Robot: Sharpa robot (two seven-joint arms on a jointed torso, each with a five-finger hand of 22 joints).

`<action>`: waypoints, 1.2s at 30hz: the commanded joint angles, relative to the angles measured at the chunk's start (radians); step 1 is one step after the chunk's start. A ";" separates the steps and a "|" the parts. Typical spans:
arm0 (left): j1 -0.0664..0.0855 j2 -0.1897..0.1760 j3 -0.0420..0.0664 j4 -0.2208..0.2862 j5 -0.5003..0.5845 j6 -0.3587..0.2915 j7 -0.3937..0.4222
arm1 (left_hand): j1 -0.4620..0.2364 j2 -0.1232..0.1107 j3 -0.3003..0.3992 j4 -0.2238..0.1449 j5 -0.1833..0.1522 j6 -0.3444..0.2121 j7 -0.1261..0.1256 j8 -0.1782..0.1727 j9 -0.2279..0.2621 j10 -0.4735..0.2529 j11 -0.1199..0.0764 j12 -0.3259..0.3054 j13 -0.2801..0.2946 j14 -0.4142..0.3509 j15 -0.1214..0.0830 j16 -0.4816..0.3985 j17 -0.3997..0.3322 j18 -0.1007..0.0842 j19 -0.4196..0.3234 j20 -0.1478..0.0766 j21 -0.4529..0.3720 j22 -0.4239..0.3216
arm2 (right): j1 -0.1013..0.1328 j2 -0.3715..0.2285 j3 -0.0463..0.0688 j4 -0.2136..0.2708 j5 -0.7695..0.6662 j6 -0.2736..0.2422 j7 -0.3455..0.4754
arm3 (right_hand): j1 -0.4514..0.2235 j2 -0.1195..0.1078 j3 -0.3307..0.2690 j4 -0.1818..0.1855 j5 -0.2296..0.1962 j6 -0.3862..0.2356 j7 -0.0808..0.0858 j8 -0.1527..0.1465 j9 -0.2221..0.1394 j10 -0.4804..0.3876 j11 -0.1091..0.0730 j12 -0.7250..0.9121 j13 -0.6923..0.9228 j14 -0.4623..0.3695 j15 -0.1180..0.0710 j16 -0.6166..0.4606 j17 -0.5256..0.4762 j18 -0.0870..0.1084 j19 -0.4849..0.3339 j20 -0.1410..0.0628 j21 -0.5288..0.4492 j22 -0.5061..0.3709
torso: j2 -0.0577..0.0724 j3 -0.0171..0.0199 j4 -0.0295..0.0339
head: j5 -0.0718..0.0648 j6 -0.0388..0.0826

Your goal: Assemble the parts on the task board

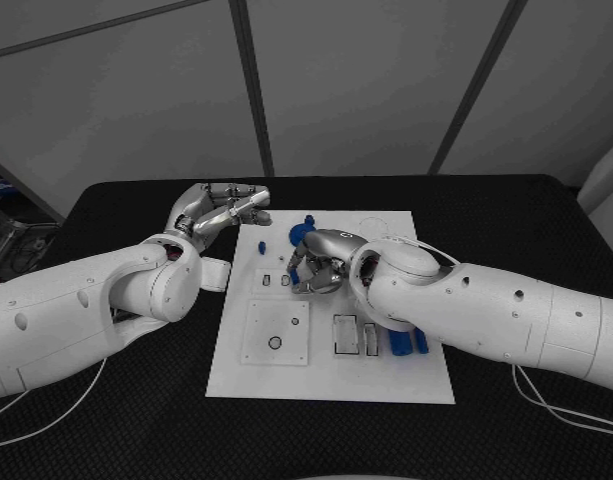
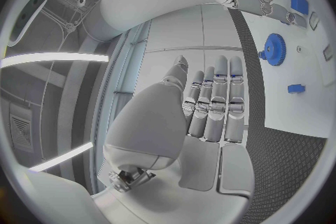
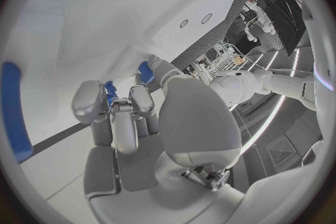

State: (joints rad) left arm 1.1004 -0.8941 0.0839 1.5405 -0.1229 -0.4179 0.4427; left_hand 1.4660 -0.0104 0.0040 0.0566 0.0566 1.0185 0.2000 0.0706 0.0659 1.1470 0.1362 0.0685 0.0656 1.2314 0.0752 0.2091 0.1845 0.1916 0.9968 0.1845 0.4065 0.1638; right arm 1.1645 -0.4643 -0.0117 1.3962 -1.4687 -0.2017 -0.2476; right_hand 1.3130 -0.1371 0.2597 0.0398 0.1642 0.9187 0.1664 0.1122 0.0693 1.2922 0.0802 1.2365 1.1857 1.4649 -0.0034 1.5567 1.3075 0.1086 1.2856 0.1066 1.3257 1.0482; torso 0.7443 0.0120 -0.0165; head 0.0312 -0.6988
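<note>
Right hand (image 1: 321, 268) is curled down over the middle of the flat white plastic task board (image 1: 393, 375), fingers closed around a small blue plastic part (image 3: 145, 72); blue shows between its fingertips in the right wrist view. I read that as a pinch, though most of the part is hidden.

Left hand (image 1: 220, 212) hangs off the board's far-left corner above the black worktop (image 1: 119, 400), fingers straight and together, holding nothing.

Loose parts: a blue toothed plastic gear (image 2: 274, 48) just beyond the right hand, a small blue peg (image 2: 296, 88) between the 2 hands, 2 blue rectangular blocks (image 1: 407, 342) lying beside the slots under the right forearm.

Handling estimate: light, rigid, smooth plastic, so likely slippery under metal fingers. Pinch the gear across its rim, pegs and blocks across their flat sides. Board is light and may slide if pushed sideways.
</note>
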 commanded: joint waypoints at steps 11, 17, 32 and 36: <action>0.001 0.000 0.001 -0.012 -0.061 0.016 -0.024 | -0.031 0.007 -0.014 0.000 -0.006 0.038 -0.023 0.005 0.003 0.056 -0.021 0.011 0.005 0.045 -0.017 0.010 0.022 -0.006 0.032 -0.013 0.025 0.010 | -0.004 -0.031 -0.004 0.033 -0.003 -0.146 0.085 | 0.046 -0.030 -0.176 0.093 0.008 -0.087 0.011 0.003 -0.001 -0.017 0.012 -0.003 -0.029 0.097 0.020 -0.001 0.230 -0.007 0.003 0.015 0.001 0.009 | -0.002 0.0008 0.0003 | -0.001 0.001; 0.001 -0.005 0.001 -0.022 -0.115 0.020 -0.073 | -0.055 0.008 -0.030 0.013 -0.004 0.086 -0.048 0.014 0.005 0.157 -0.057 0.035 0.016 0.171 -0.057 0.085 0.078 -0.005 0.111 -0.048 0.087 0.039 | -0.004 -0.100 -0.003 0.097 0.072 -0.222 0.198 | 0.085 -0.015 -0.189 0.126 0.017 -0.079 0.004 0.027 0.003 -0.028 0.005 -0.008 -0.042 0.095 0.015 -0.004 0.222 -0.003 -0.011 0.013 -0.010 -0.011 | -0.007 0.0009 -0.0040 | 0.004 0.006; 0.006 -0.039 0.001 -0.021 -0.448 0.213 -0.450 | -0.240 0.009 -0.127 0.144 -0.006 0.152 -0.107 0.019 0.035 0.324 -0.128 0.251 0.229 0.252 -0.127 0.939 0.862 -0.029 0.230 -0.129 0.501 0.375 | 0.027 -0.326 -0.001 0.210 0.551 -0.239 0.399 | 0.139 0.041 -0.134 0.120 0.060 0.060 -0.025 0.091 0.003 -0.258 -0.024 -0.512 -0.538 -0.140 -0.014 -0.580 -0.505 0.078 -0.307 -0.010 -0.423 -0.549 | -0.035 0.0068 -0.0124 | 0.024 0.006; 0.022 -0.037 0.002 -0.019 -0.558 0.311 -0.601 | -0.256 0.007 -0.134 0.171 -0.002 0.175 -0.123 0.045 0.071 0.295 -0.138 0.371 0.355 0.250 -0.136 0.993 0.917 -0.048 0.254 -0.139 0.658 0.569 | 0.030 -0.381 -0.001 0.230 0.607 -0.220 0.425 | 0.152 0.038 -0.083 0.137 0.054 0.097 -0.028 0.082 0.000 -0.238 -0.026 -0.742 -0.724 -0.234 0.006 -0.890 -0.718 0.073 -0.345 0.000 -0.557 -0.631 | -0.041 0.0089 -0.0135 | 0.026 0.003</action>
State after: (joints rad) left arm 1.1172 -0.9332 0.0842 1.5185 -0.5189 -0.2381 0.0286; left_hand 1.2170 -0.0036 -0.1310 0.2257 0.0523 1.1867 0.0783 0.1136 0.1365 1.4389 -0.0018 0.4375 0.4201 1.4655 -0.0525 1.1990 1.0986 0.1220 1.2458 0.0460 1.0593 0.7249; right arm 1.1924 -0.8416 -0.0133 1.6166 -0.9879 -0.4342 0.1130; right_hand 1.4582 -0.0993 0.1706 0.1749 0.2202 1.0112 0.1388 0.1990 0.0698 1.0465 0.0502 0.5212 0.4841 1.2395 -0.0007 0.6964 0.6070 0.1793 0.9475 0.1070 0.7845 0.4271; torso 0.7100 0.0192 -0.0288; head 0.0565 -0.6946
